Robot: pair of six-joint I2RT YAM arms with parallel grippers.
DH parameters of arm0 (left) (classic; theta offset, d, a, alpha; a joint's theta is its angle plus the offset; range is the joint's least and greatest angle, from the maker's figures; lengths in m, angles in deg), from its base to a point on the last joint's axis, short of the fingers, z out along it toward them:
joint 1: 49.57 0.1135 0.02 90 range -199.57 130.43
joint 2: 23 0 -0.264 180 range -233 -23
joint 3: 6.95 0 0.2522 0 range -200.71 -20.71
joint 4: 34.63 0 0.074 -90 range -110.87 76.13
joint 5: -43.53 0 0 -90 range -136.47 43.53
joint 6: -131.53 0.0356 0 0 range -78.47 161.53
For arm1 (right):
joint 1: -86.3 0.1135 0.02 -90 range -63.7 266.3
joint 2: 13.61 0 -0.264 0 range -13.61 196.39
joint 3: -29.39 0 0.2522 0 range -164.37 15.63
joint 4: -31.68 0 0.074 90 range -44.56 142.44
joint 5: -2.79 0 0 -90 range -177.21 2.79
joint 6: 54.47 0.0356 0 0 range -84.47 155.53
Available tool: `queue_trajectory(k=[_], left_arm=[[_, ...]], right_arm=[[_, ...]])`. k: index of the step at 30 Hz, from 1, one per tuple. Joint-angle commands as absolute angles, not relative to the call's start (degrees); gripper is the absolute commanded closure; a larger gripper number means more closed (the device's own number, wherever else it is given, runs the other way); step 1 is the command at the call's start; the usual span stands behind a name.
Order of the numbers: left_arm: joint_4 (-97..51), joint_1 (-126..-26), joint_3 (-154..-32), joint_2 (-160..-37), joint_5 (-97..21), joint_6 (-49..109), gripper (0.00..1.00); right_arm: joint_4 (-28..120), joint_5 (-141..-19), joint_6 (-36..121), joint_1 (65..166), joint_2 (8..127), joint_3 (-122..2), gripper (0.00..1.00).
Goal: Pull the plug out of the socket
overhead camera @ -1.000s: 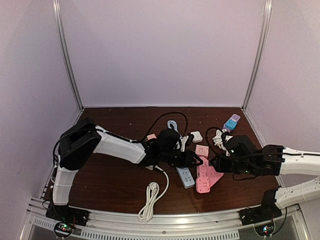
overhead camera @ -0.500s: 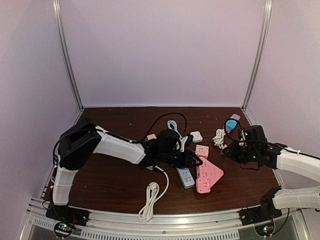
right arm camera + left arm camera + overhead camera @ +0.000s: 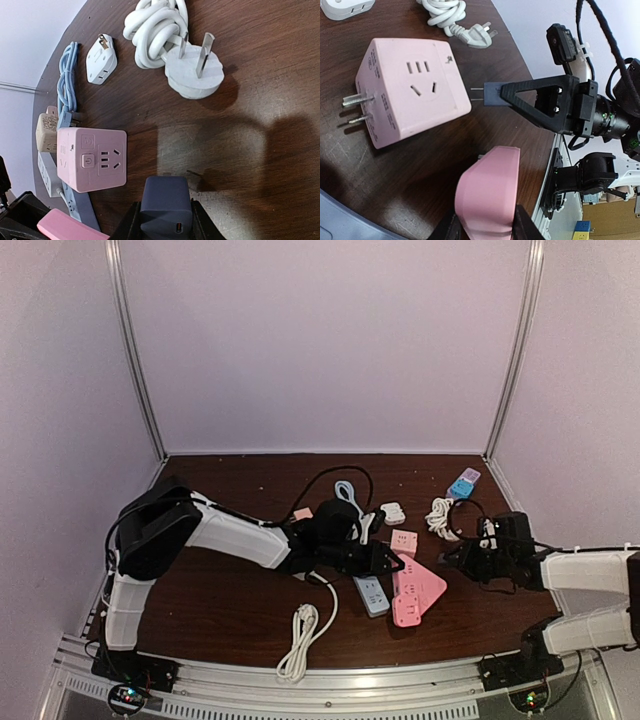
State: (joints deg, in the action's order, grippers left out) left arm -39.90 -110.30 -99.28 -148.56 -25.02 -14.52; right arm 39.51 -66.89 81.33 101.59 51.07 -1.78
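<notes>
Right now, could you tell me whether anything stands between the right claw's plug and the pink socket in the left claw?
Nothing visible does. The dark plug in the right claw is apart from the pink socket held by the left claw, with bare table between. The pink cube adapter sits beside that gap.

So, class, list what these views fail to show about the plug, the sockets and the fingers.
- Right wrist view: the dark plug between the right fingers mostly hides its own pins.
- Left wrist view: the bottom edge cuts off the pink socket and the left fingers gripping it.
- Top view: the plug is too small and dark to tell from the fingers.
- Left wrist view: print on the pink cube is too small to read.
</notes>
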Motion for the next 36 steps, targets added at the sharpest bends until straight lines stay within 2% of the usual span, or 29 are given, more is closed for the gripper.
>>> queue_trajectory(k=[1,12,23,26,30,36], left_arm=[[-30.5,-109.0,-97.6,-149.0,-30.6,-12.0,1.00],[-34.5,-106.4,-92.6,-148.1,-29.5,-14.8,1.00],[-33.7,-104.7,-90.2,-145.9,-30.6,-15.7,1.00],[-33.3,-104.0,-89.5,-145.4,-30.2,-16.2,1.00],[-31.8,-103.9,-89.5,-144.0,-30.2,-16.1,1.00],[-30.9,-103.9,-90.0,-142.5,-29.1,-19.0,1.00]], right_arm=[[32.5,-64.3,82.2,100.6,52.7,-0.6,0.86],[32.4,-64.0,81.0,100.5,55.3,-0.8,0.68],[38.3,-65.8,77.9,101.4,54.8,-3.3,0.32],[41.8,-68.2,77.0,103.1,54.1,-5.0,0.25],[47.9,-73.5,76.1,107.5,52.1,-8.3,0.19],[57.0,-81.4,76.0,117.5,47.8,-13.3,0.18]])
